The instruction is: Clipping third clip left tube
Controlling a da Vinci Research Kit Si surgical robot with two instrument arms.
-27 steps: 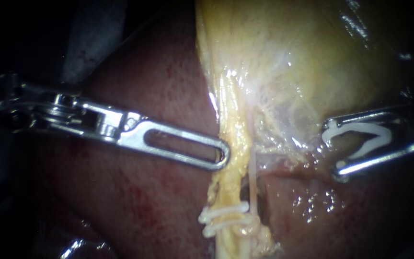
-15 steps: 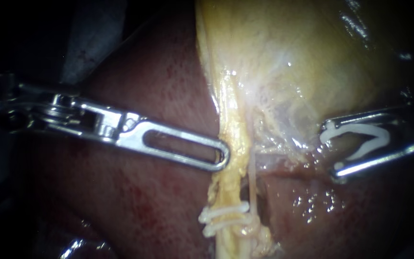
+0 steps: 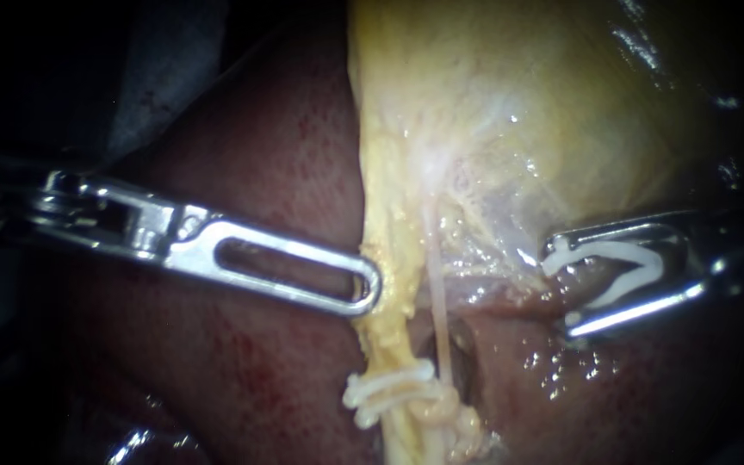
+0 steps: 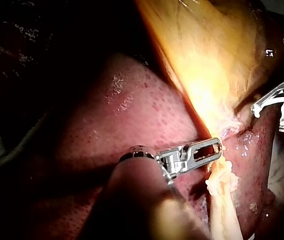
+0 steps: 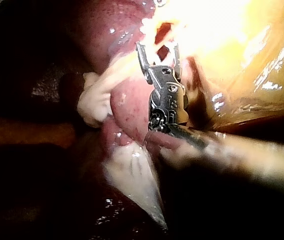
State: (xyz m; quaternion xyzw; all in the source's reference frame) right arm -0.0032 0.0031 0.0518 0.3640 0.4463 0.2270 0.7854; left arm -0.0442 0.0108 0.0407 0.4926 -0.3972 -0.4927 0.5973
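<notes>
So the left tube point(image 3: 398, 293) is the thick yellow strand running down from the gallbladder point(image 3: 518, 103), and it's already got two clips point(image 3: 389, 387) across it low down. Just above the two clips, my left instrument point(image 3: 370, 288) has its jaws closed on the tube's edge, as far as I can judge, holding it taut. Well off to the far side of the two clips, the right instrument point(image 3: 559, 286) has its jaws spread wide with a new clip point(image 3: 613, 251) seated between them, not touching the tube yet. The catch is the thin pale tube point(image 3: 435, 293), which sits right between the new clip and the target above the two clips. Coming straight across could scoop up both tubes, or bite fat only. Go too low and it lands on the two clips. A slipping left grip would let the tube go slack over the liver point(image 3: 243, 370). Only the endoscope shows the thin tube and the two clips clearly. The left wrist view shows the gap between the new clip and the tube better, while glare hides the tube in the right wrist view.
</notes>
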